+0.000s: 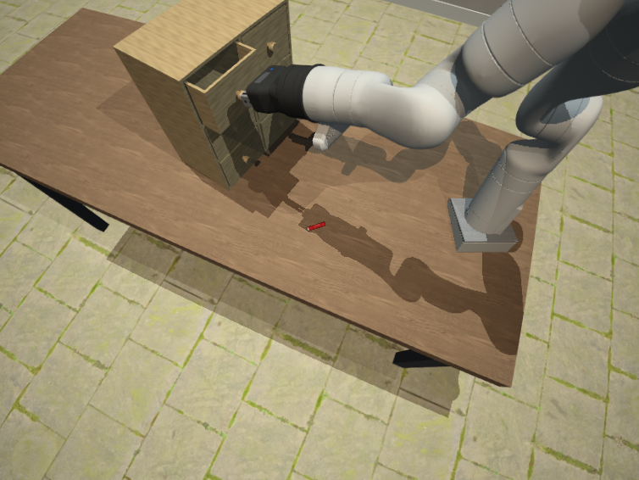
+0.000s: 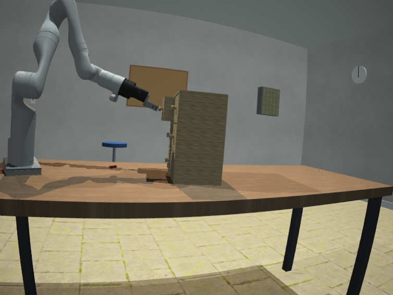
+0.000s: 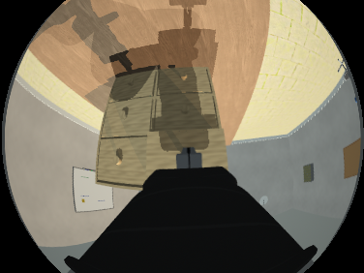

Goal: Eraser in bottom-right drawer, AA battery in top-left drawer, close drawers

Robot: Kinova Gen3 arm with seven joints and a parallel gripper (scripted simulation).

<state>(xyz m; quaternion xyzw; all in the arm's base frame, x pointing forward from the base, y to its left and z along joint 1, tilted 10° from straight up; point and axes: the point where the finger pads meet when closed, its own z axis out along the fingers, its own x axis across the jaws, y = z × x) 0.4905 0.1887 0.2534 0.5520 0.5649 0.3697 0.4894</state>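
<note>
In the top view, my gripper (image 1: 242, 97) (image 2: 157, 108) (image 3: 188, 154) has its fingers together, nothing between them; just ahead is the knob (image 1: 238, 94) (image 2: 160, 108) of the open top left drawer (image 1: 220, 105) (image 2: 167, 109) (image 3: 164, 151). The red cylinder (image 1: 316, 226) (image 2: 112, 166), I think the battery, lies behind and to my left, its long axis roughly along my reach.

In the exterior view, it is far below me, on the base side; my tips meet the knob, so a straight forward push seems next.

In the wrist view, the drawer front is ahead. Eraser I cannot find.
</note>
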